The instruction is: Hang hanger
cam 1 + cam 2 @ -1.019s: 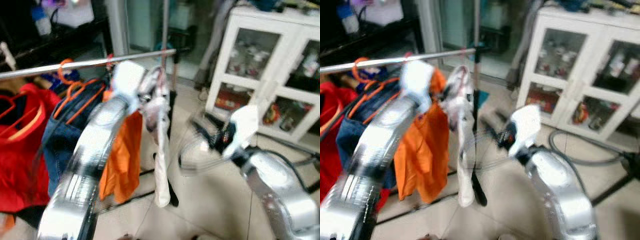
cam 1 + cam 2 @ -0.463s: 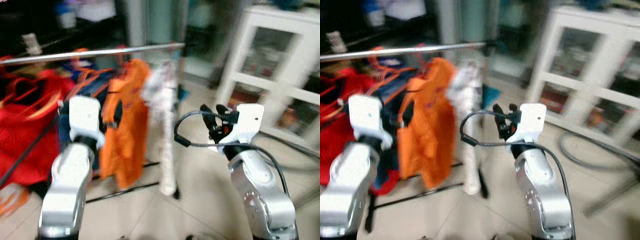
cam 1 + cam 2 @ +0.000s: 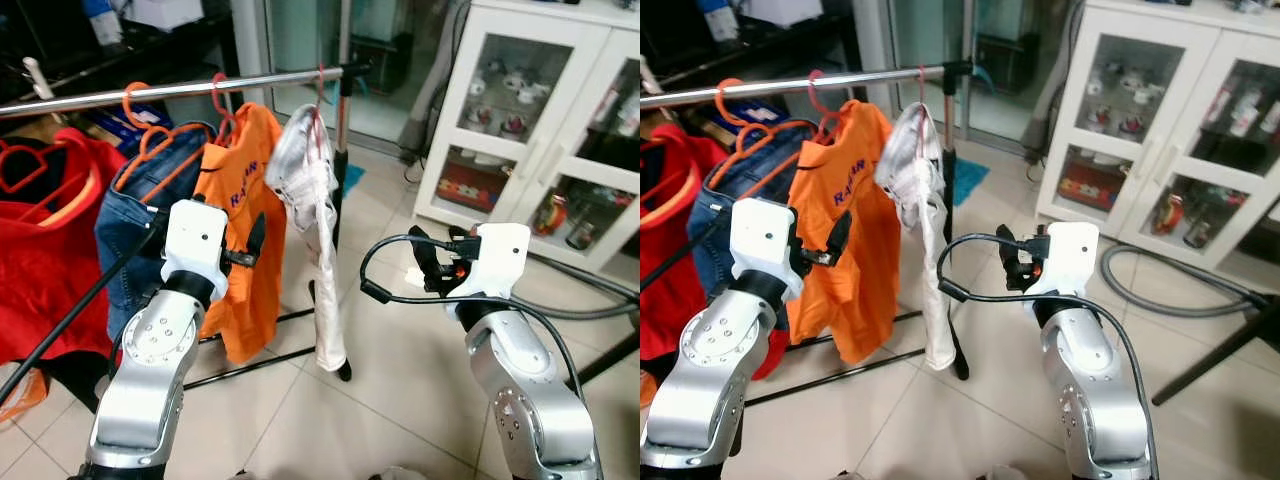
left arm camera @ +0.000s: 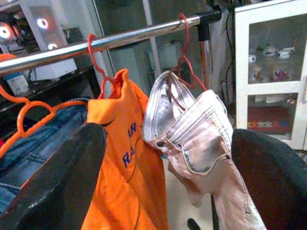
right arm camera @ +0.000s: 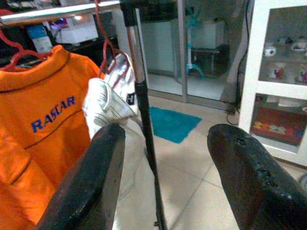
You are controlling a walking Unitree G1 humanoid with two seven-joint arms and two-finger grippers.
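Observation:
A silver rail (image 3: pixel 200 88) carries several hung garments. Nearest the rail's end, a red hanger (image 4: pixel 184 72) holds pale pink trousers (image 3: pixel 312 200). Beside them hang an orange shirt (image 3: pixel 240 320), blue jeans (image 3: pixel 125 230) on an orange hanger, and a red garment (image 3: pixel 40 260). My left gripper (image 3: pixel 250 243) is held up in front of the orange shirt, apart from it, open and empty (image 4: pixel 168 134). My right gripper (image 3: pixel 428 260) hovers to the right of the trousers, open and empty (image 5: pixel 168 129), pointing at the rack's upright pole (image 5: pixel 144 110).
A white glass-door cabinet (image 3: pixel 540 120) stands at the right. A grey hose (image 3: pixel 1180 290) lies on the tiled floor before it. A black cable (image 3: pixel 375 280) loops from my right arm. The rack's base bars (image 3: pixel 260 365) run along the floor; a teal mat (image 3: pixel 965 180) lies behind.
My left arm, raised to the rail beside the pale trousers a second ago, has drawn back from the rack. The camera has shifted and steadied. The right arm has moved less.

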